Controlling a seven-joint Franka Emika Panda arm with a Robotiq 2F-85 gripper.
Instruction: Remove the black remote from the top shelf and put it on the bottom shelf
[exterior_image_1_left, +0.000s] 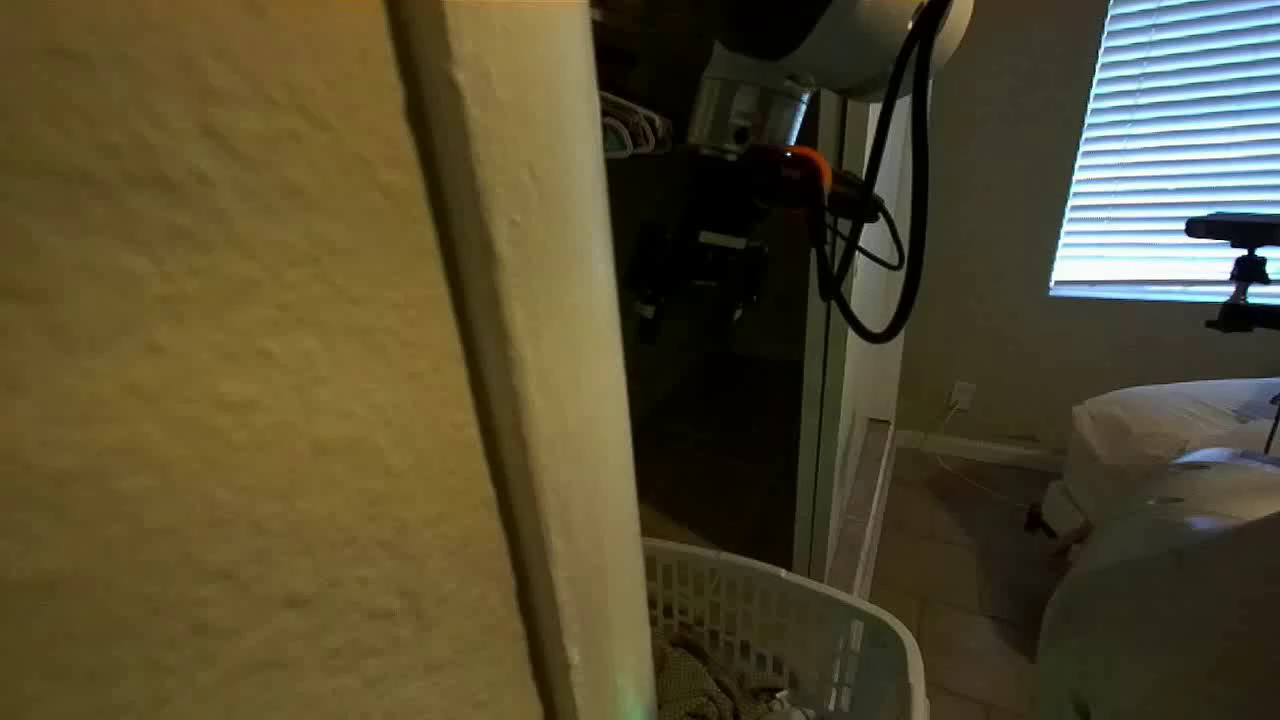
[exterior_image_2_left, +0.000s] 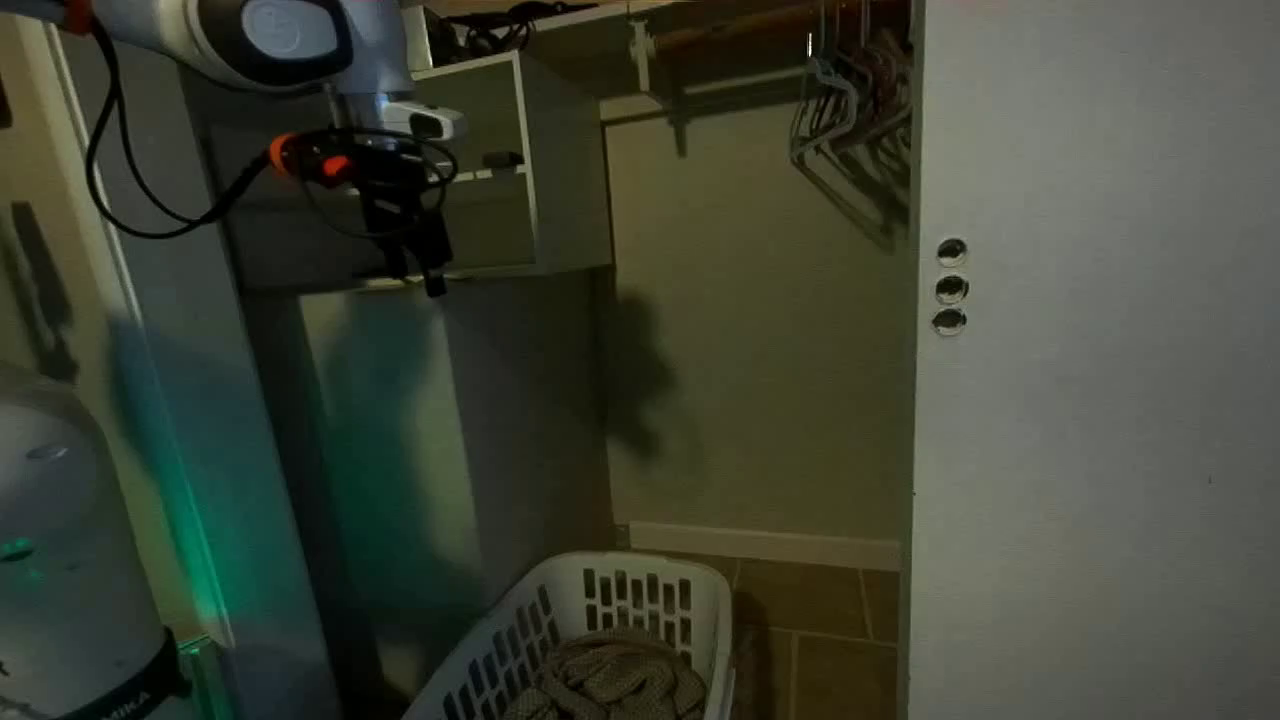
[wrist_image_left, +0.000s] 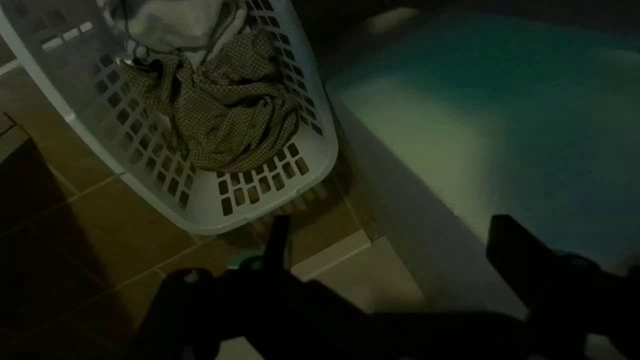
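Up on the upper shelf (exterior_image_2_left: 478, 175) inside the white cubby (exterior_image_2_left: 568, 170) there's a small dark thing, looks like the remote (exterior_image_2_left: 503, 159), sitting toward one end. The hand (exterior_image_2_left: 416, 272) hangs pointing down in front of the cubby in an exterior view, apart from the remote. Wrist view shows its fingers (wrist_image_left: 515, 255) spread wide, so it's released. Below, a white basket (exterior_image_2_left: 655, 562) with bunched brown cloth (exterior_image_2_left: 620, 670) sits on the floor (exterior_image_2_left: 830, 600), and hangers (exterior_image_2_left: 850, 100) dangle off to one side, well apart.
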